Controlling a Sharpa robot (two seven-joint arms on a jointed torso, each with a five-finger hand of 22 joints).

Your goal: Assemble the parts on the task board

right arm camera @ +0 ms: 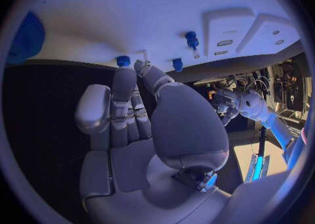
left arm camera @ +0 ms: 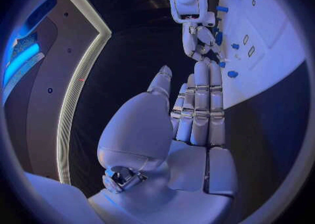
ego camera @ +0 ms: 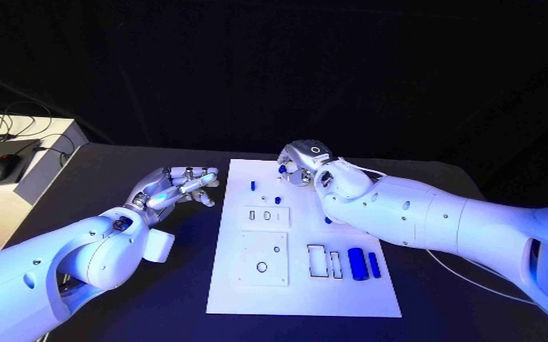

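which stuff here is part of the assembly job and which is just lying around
Job: task board; small blue parts near its far end; two blue cylinders at its right; right hand over the far parts; left hand beside the board.

Lying about: white box and cables, far left.

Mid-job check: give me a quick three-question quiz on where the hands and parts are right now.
1. True or false: the left hand holds a blue part.
2. Which hand is at the far edge of the board? A) left hand B) right hand C) neither
3. Fill in: the two long blue parts lie side by side on the board's ____ side.
Key: 1 false, it holds nothing; 2 B; 3 right.
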